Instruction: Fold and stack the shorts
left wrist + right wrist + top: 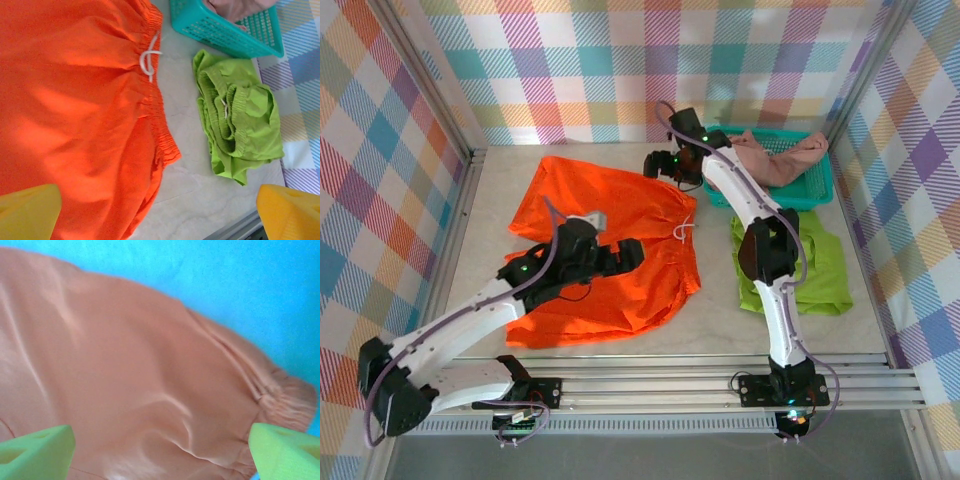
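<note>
The orange shorts (620,200) lie spread flat on the tabletop (720,330) toward 9 o'clock, waistband and drawstring facing 3 o'clock; the green shorts (810,265) sit folded at 3 o'clock; the pink shorts (785,158) lie in the basket (817,195) at 1 o'clock. The left hand (160,212) hangs released, fingers wide, over the orange cloth near the waistband; the right hand (160,452), likewise released, hangs just left of the basket, angled toward the pink cloth. Folding the orange pair looks to be the step: pinch waistband end and leg hem on one side, lift low, lay squarely over the other half, then smooth.
</note>
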